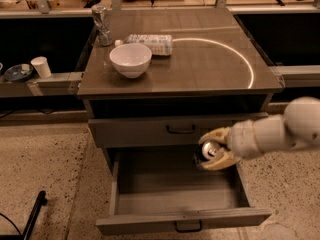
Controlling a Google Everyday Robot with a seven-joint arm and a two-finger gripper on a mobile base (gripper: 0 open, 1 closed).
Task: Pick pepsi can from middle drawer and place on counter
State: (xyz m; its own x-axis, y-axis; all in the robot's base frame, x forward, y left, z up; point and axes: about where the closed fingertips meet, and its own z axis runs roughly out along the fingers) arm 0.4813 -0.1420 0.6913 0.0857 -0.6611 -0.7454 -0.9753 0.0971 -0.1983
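My gripper [207, 153] is shut on the pepsi can [210, 148], a small dark can whose silver top faces the camera. It holds the can in the air above the right rear part of the open middle drawer [170, 196], just in front of the closed drawer above. The open drawer's tray looks bare. My pale arm [280, 131] reaches in from the right. The counter [205, 69], glossy grey-brown with a bright curved arc, lies above and behind the can.
On the counter's left stand a white bowl [130, 60], a lying clear bottle [150, 43] and a glass [101, 24]. A closed drawer [145, 131] sits under the top. A white cup [41, 66] and dish [17, 73] rest on the left ledge. A black bar [32, 216] lies on the floor.
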